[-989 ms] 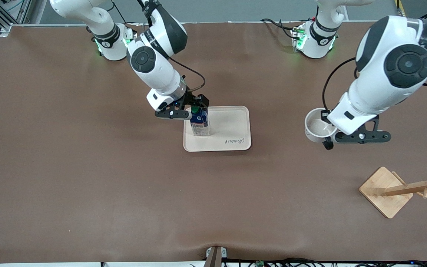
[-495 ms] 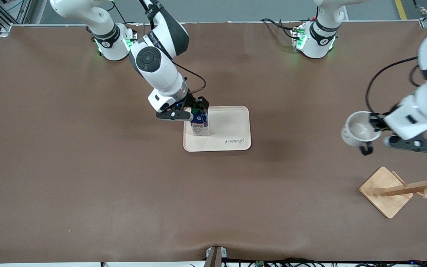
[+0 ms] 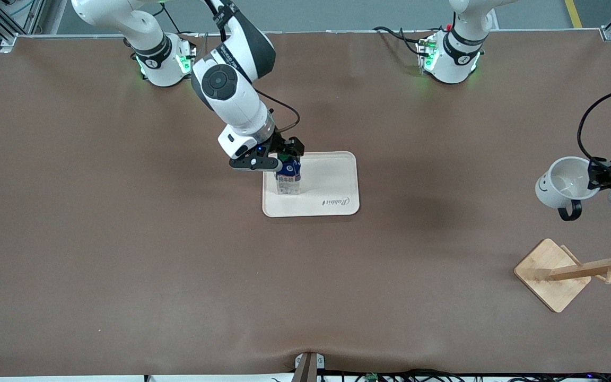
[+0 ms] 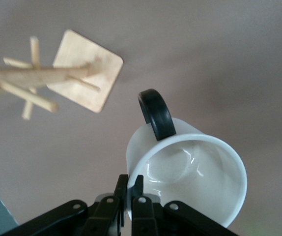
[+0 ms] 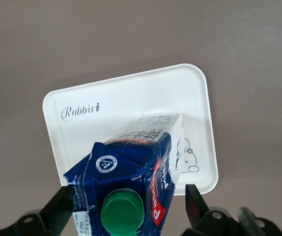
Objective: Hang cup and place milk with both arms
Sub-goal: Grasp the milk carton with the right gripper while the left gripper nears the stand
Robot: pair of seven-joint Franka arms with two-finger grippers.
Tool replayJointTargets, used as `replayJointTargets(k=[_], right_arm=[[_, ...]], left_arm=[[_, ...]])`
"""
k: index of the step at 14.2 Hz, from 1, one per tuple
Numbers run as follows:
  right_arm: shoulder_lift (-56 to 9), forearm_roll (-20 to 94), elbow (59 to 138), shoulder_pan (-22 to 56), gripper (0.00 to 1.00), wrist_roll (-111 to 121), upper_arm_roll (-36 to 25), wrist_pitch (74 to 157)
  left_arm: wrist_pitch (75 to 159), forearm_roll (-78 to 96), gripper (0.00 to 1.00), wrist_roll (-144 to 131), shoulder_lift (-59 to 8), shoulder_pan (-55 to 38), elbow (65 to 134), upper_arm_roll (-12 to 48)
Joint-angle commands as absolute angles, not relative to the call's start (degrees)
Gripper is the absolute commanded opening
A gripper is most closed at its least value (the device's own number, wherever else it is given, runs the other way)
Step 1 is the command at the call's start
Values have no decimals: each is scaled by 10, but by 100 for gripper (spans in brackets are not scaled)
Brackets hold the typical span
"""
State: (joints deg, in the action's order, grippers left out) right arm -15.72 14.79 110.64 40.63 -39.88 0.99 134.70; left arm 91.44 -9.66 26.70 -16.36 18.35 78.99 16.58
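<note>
The left hand [image 4: 130, 196], fingers pinched on the rim of the cup [image 3: 563, 183], carries the white mug in the air over the left arm's end of the worktop [image 3: 125, 254], its mouth facing up and its black loop handle [image 4: 156, 114] pointing down toward the wooden cup rack [image 3: 576, 270], which is nearer the front camera. The grip takes only a thin stretch of rim, so the mug could swing or slip as the arm moves; and because the rack's pegs [image 4: 38, 96] are slim and angled, a handle that arrives off line could strike a peg or knock the light stand over on its square base rather than slide on. At the middle of the worktop, the right hand [image 5: 126, 209] straddles the gabled top of the milk [image 3: 287, 178], its fingers showing on either side of the carton with a gap visible, apparently no longer squeezing it. The carton stands at the corner of the pale tray [image 3: 337, 204] that is nearest the right arm's base, close to the rim. Standing so near the edge, the tall, narrow carton could tip off the tray if a finger drags on it as the hand lifts away.
</note>
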Motion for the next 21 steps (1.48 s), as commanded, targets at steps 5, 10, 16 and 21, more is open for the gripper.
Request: replayJointTargets(k=[5, 10, 16, 21], right_arm=[[-167, 143, 1086, 406, 100, -410, 3, 1339], [-168, 142, 1086, 411, 100, -410, 3, 1341], [-192, 116, 1089, 429, 100, -413, 2, 1349], [-195, 105, 1093, 428, 1, -415, 2, 1382]], left_arm=[[948, -105, 0, 401, -191, 200, 750, 151], [955, -105, 0, 460, -198, 201, 750, 128], [1017, -105, 0, 496, -213, 229, 750, 128], [1037, -101, 0, 515, -226, 248, 749, 130]])
